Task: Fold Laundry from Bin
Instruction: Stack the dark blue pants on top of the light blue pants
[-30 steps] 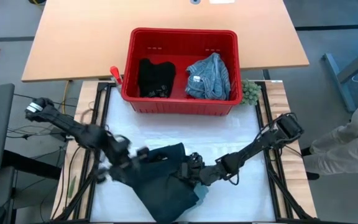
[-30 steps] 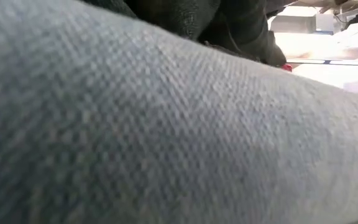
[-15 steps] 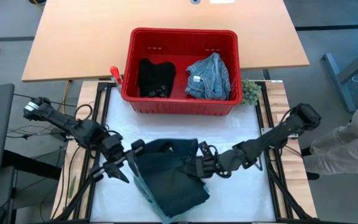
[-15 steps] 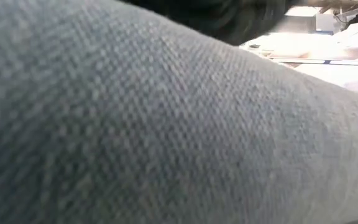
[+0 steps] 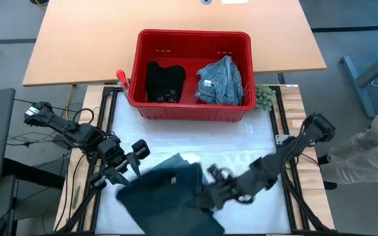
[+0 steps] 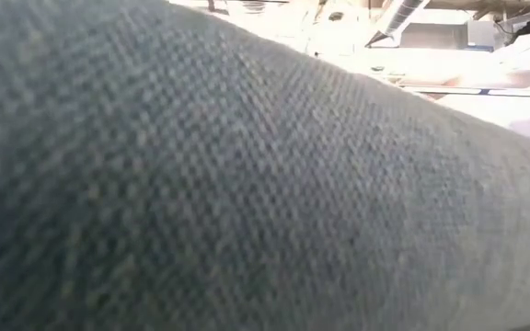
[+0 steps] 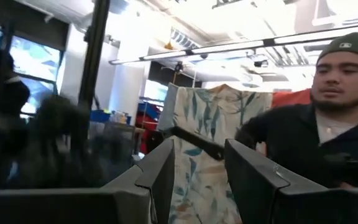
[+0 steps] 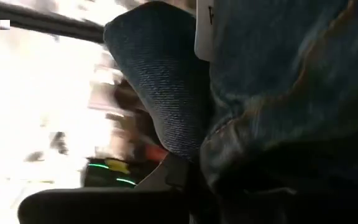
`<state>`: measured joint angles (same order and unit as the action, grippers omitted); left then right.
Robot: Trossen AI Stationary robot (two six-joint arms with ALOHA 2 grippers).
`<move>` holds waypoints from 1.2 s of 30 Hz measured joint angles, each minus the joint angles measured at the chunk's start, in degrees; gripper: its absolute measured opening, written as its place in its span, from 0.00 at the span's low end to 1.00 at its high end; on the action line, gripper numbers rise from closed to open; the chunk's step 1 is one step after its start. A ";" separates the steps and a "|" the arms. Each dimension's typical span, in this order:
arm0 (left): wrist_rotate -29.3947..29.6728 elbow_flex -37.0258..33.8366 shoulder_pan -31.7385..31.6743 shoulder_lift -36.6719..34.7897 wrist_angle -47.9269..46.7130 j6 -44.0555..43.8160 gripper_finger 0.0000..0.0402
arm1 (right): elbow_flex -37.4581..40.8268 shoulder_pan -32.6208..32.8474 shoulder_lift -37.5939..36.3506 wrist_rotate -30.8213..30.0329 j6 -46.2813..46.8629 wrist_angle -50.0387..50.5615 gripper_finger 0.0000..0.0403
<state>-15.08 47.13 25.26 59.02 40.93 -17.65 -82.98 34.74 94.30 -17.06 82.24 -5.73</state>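
So the right gripper (image 5: 210,195) is up above the front part of the tabletop (image 5: 254,141), clamped onto a dark denim-blue garment (image 5: 169,196); in the right wrist view the denim fabric (image 8: 278,81) with its orange stitching is bunched right up against the fingers, so it's closed on cloth. The left gripper (image 5: 136,152) sits at the left side of the white tabletop, just beside the upper left corner of that same garment, and its fingers (image 7: 160,177) stand partly apart with nothing between them, so it's open and not holding anything as far as I can see. The garment hangs from the right gripper above the front middle of the tabletop, and the low view is filled with blue-grey woven cloth (image 6: 247,184). At the back edge sits the red rectangular plastic bin (image 5: 190,73), with a black garment (image 5: 165,80) in its left half and a blue-white striped garment (image 5: 220,80) in its right half. A small green fuzzy lump (image 5: 264,97) sits just outside the bin's right front corner. Beyond that there's a person (image 7: 328,124) in a dark top and a leaf-print cloth (image 7: 210,137) hanging in the room.
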 joint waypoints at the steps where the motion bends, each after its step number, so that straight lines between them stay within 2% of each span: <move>1: 0.72 0.00 0.31 0.00 0.17 0.27 0.32 | 1.85 -0.04 0.78 0.70 1.95 1.47 0.16; 4: 2.53 0.00 0.75 0.06 0.13 0.75 0.32 | 8.95 -1.87 1.91 3.93 5.29 2.34 0.16; 6: 3.58 0.00 0.79 0.21 0.03 0.24 0.32 | 13.91 -3.76 1.48 3.88 7.52 -0.91 0.16; 10: 7.22 0.02 1.51 2.03 -0.58 -2.39 0.32 | 24.22 -6.49 0.52 0.15 8.78 -11.81 0.16; 13: 9.57 0.02 2.95 6.47 -0.63 -3.68 0.32 | 28.90 -7.34 0.56 -2.68 8.93 -20.05 0.16; 18: 7.56 -0.01 3.18 16.26 -1.79 -10.12 0.32 | 32.08 -7.10 0.51 -10.78 12.52 -20.27 0.16; 22: 2.32 -0.04 2.34 22.75 -1.87 -16.52 0.32 | 32.55 -7.30 0.51 -12.59 13.45 -20.60 0.16; 25: 0.95 -0.04 1.88 25.67 -4.60 -19.49 0.32 | 32.55 -6.68 0.51 -14.57 16.66 -18.15 0.16; 31: 2.53 0.11 0.73 27.15 -20.23 -21.86 0.31 | 32.54 -4.76 0.51 -22.87 23.63 -9.76 0.16; 36: 2.79 0.26 -1.37 27.02 -31.90 -21.68 0.26 | 32.54 -6.64 0.57 -24.41 21.98 -7.68 0.15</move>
<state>-12.29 47.40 23.89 86.04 9.04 -39.33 -50.43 28.10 94.87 -41.47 104.22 -13.42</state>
